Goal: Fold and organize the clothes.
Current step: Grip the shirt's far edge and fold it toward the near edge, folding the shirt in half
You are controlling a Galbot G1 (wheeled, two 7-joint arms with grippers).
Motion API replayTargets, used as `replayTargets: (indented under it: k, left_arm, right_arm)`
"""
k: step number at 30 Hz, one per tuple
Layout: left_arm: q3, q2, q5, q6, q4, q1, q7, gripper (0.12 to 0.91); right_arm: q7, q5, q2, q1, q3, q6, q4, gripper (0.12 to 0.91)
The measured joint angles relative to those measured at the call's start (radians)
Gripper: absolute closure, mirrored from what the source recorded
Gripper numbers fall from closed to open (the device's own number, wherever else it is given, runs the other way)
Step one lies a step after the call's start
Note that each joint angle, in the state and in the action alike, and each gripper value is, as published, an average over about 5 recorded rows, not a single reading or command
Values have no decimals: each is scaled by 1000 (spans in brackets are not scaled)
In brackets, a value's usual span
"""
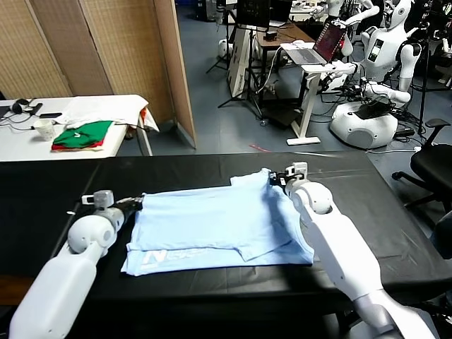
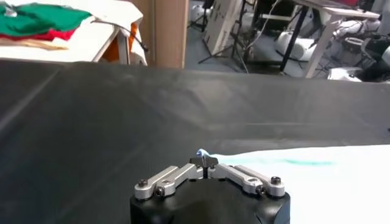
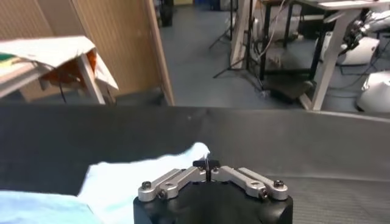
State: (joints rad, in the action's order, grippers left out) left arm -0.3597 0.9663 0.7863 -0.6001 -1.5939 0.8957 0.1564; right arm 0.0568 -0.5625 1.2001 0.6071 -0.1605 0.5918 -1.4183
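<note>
Sky-blue T-shirt (image 1: 219, 229) stretches between left tool (image 1: 139, 203) and right tool (image 1: 274, 179), both clenching its far corners.

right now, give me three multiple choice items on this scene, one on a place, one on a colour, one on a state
1. Where does the T-shirt lie?
A. on the black table
B. on the white side table
C. on the floor

2. What colour is the lettering on the T-shirt?
A. red
B. white
C. black

3. How do the jaws of the left gripper and right gripper stand?
A. both wide open above the cloth
B. left open, right shut
C. both shut on an edge of the T-shirt

Answers:
1. A, the head view shows it spread on the black top.
2. B, white letters on pale blue near the front hem.
3. C, each wrist view shows shut jaws pinching blue cloth.
</note>
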Motion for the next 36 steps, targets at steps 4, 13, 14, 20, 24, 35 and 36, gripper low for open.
replayTargets:
  k: [4, 13, 14, 20, 24, 35, 36]
  left_arm:
    - [-22, -20, 4, -3, -74, 39, 5, 884]
    - [-89, -58, -14, -2, -225, 175, 6, 884]
    - [-97, -58, -20, -3, -243, 193, 6, 884]
    - [-142, -45, -71, -16, -343, 297, 11, 884]
    - [-164, -36, -119, -33, -400, 358, 7, 884]
    - [-223, -5, -244, -33, -451, 496, -32, 884]
    - [-226, -1, -249, -31, -453, 505, -34, 884]
  right_arm:
    - [14, -4, -40, 67, -27, 21, -108, 885]
    - [42, 0, -117, 238, -97, 104, -346, 885]
    - [45, 1, -124, 257, -105, 112, -371, 885]
    - [60, 11, -166, 379, -143, 144, -504, 885]
    - [68, 31, -174, 457, -161, 144, -566, 885]
    - [66, 76, -160, 608, -171, 145, -626, 885]
    - [66, 77, -159, 614, -171, 145, -628, 885]
